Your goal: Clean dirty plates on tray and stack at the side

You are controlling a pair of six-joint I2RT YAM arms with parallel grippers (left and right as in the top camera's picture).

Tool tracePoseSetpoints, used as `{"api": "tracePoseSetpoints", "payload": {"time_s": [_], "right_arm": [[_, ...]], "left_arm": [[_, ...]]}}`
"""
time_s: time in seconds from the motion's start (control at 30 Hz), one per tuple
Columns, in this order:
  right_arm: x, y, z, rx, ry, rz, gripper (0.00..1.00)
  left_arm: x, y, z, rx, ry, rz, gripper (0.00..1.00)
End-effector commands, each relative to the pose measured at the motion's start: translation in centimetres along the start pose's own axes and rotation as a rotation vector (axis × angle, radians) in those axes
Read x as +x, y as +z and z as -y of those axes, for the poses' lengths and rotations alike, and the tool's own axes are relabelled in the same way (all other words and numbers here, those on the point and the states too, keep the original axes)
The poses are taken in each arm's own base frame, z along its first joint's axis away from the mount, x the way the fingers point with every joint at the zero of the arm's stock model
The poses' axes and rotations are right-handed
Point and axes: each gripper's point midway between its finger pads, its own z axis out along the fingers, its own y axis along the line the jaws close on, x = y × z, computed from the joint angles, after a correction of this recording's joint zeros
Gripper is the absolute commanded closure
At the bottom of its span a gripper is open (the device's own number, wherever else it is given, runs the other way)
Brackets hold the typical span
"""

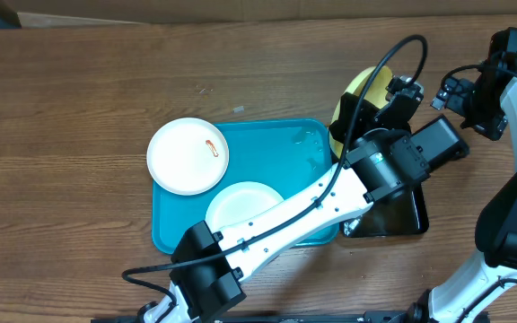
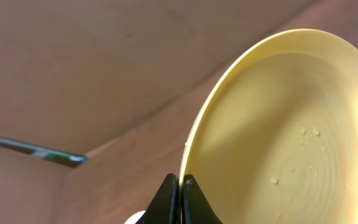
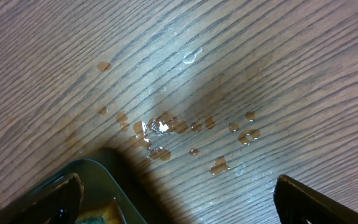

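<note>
My left gripper (image 1: 386,100) is shut on the rim of the pale yellow-green plate (image 1: 357,90) and holds it tilted on edge above the table, past the tray's far right corner. The left wrist view shows the jaws (image 2: 181,186) pinching that rim, and the plate's inner face (image 2: 278,137) is wet with small droplets. A white plate with a red-orange smear (image 1: 188,155) lies over the far left corner of the turquoise tray (image 1: 285,148). A second white plate (image 1: 240,203) lies in the tray, partly hidden by my left arm. My right gripper (image 3: 176,193) is open and empty over the bare wood.
A black tub (image 1: 400,218) stands right of the tray, mostly under my left arm. Its corner (image 3: 98,183) with a sponge (image 3: 101,214) shows in the right wrist view. Water drops (image 3: 166,127) lie on the wooden table. The right arm (image 1: 501,72) stands at the far right.
</note>
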Motion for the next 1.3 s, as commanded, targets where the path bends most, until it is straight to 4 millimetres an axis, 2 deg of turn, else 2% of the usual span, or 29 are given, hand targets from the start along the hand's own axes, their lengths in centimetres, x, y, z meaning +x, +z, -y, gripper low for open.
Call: {"api": "tracePoseSetpoints", "payload": {"time_s": [0.0,0.13,0.2,0.23,0.27,0.33,0.37,0.47,0.53,0.67,0.8,0.97,1.0,1.03,1.13,1.27], "right_arm": [[-0.9,-0.9,-0.3,-0.015,0.005,0.032,0.00],[-0.9,-0.9,-0.3,-0.015,0.005,0.032,0.00],[-0.9,-0.9,-0.3,-0.015,0.005,0.032,0.00],[-0.9,-0.9,-0.3,-0.015,0.005,0.032,0.00],[-0.9,-0.9,-0.3,-0.014,0.005,0.032,0.00],[-0.9,-0.9,-0.3,-0.015,0.005,0.032,0.00],[-0.9,-0.9,-0.3,-0.015,0.005,0.032,0.00],[-0.9,-0.9,-0.3,-0.015,0.005,0.032,0.00],[-0.9,-0.9,-0.3,-0.015,0.005,0.032,0.00],[-0.9,-0.9,-0.3,-0.015,0.005,0.032,0.00],[-0.9,-0.9,-0.3,-0.015,0.005,0.032,0.00],[-0.9,-0.9,-0.3,-0.015,0.005,0.032,0.00],[-0.9,-0.9,-0.3,-0.015,0.005,0.032,0.00],[-0.9,-0.9,-0.3,-0.015,0.005,0.032,0.00],[-0.9,-0.9,-0.3,-0.015,0.005,0.032,0.00],[-0.9,-0.9,-0.3,-0.015,0.005,0.032,0.00]], "left_arm": [[-0.5,0.0,0.4,0.155,-0.111,-0.027,0.96],[0.9,2.1,2.5,0.398,-0.162,-0.140,0.96],[2.0,3.8,2.5,0.511,-0.233,-0.226,0.96],[2.9,5.2,2.0,0.582,-0.291,-0.292,0.96],[3.2,5.8,1.7,0.608,-0.308,-0.313,0.96],[5.1,8.9,-1.0,0.705,-0.418,-0.419,0.96],[5.6,9.8,-2.0,0.716,-0.449,-0.442,0.96],[8.5,13.6,-7.0,0.731,-0.593,-0.533,0.96],[11.1,16.0,-11.1,0.699,-0.692,-0.586,0.96],[17.8,19.8,-20.2,0.542,-0.873,-0.680,0.96],[25.2,21.1,-28.6,0.382,-1.047,-0.759,0.96],[32.9,20.9,-36.8,0.195,-1.215,-0.786,0.96],[34.1,20.8,-37.8,0.170,-1.235,-0.787,0.96],[37.0,20.5,-39.8,0.097,-1.269,-0.804,0.96],[40.6,20.2,-40.5,0.048,-1.302,-0.843,0.96],[44.2,20.6,-38.5,0.046,-1.315,-0.898,0.96]]}}
